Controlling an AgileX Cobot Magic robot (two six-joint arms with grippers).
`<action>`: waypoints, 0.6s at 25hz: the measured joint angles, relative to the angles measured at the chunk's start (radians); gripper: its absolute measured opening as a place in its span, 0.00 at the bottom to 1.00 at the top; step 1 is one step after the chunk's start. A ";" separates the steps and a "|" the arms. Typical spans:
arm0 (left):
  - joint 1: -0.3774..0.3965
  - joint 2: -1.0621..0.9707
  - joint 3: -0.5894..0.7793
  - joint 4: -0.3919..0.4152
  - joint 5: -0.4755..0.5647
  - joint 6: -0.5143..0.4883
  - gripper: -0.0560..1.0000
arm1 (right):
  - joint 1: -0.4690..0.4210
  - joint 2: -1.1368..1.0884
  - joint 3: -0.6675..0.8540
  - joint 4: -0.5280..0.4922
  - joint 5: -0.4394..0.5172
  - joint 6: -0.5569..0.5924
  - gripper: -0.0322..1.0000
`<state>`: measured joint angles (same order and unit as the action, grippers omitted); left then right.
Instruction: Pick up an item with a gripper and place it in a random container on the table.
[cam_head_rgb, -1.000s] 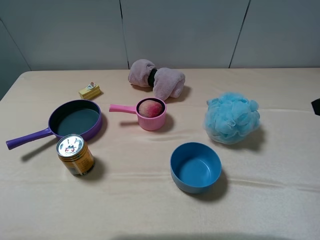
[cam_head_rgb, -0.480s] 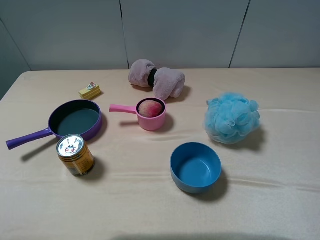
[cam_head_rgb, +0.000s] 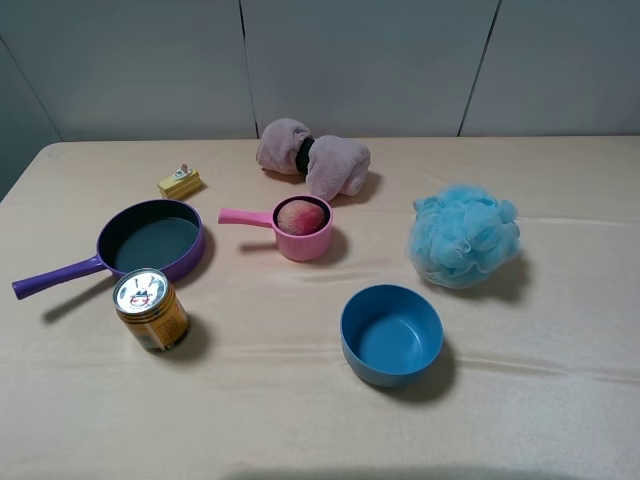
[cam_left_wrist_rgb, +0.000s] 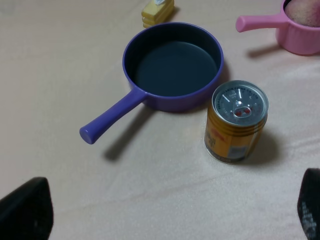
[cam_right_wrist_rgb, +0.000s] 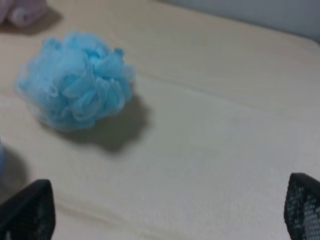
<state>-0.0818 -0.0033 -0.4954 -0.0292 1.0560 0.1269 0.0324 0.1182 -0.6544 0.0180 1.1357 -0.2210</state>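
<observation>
The peach-like item (cam_head_rgb: 298, 216) sits inside the pink saucepan-shaped container (cam_head_rgb: 303, 240) near the middle of the table (cam_head_rgb: 300, 430). Both also show at a corner of the left wrist view, the item (cam_left_wrist_rgb: 305, 10) in the container (cam_left_wrist_rgb: 300, 37). No gripper shows in the exterior high view. My left gripper (cam_left_wrist_rgb: 165, 215) is open and empty, above the table near the can, its fingertips (cam_left_wrist_rgb: 27, 210) wide apart. My right gripper (cam_right_wrist_rgb: 165, 210) is open and empty, its fingertips (cam_right_wrist_rgb: 302, 202) wide apart, some way from the blue sponge.
A purple pan (cam_head_rgb: 152, 240) and a yellow can (cam_head_rgb: 150, 308) stand at the left. A blue bowl (cam_head_rgb: 391, 333) is front centre and a fluffy blue sponge (cam_head_rgb: 463, 235) at the right. A pink rolled cloth (cam_head_rgb: 315, 157) and a small yellow block (cam_head_rgb: 179, 182) lie at the back.
A dark tip of the right arm at the right edge of the exterior high view one second ago has left the view. The objects have not moved.
</observation>
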 joint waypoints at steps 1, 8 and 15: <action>0.000 0.000 0.000 0.000 0.000 0.000 0.99 | 0.000 -0.028 0.011 0.000 0.002 0.003 0.70; 0.000 0.000 0.000 0.000 0.000 0.000 0.99 | 0.000 -0.123 0.096 0.023 -0.002 0.006 0.70; 0.000 0.000 0.000 0.000 0.000 0.000 0.99 | -0.004 -0.126 0.152 0.078 -0.085 0.007 0.70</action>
<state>-0.0818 -0.0033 -0.4954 -0.0292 1.0560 0.1269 0.0281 -0.0073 -0.5021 0.0956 1.0506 -0.2144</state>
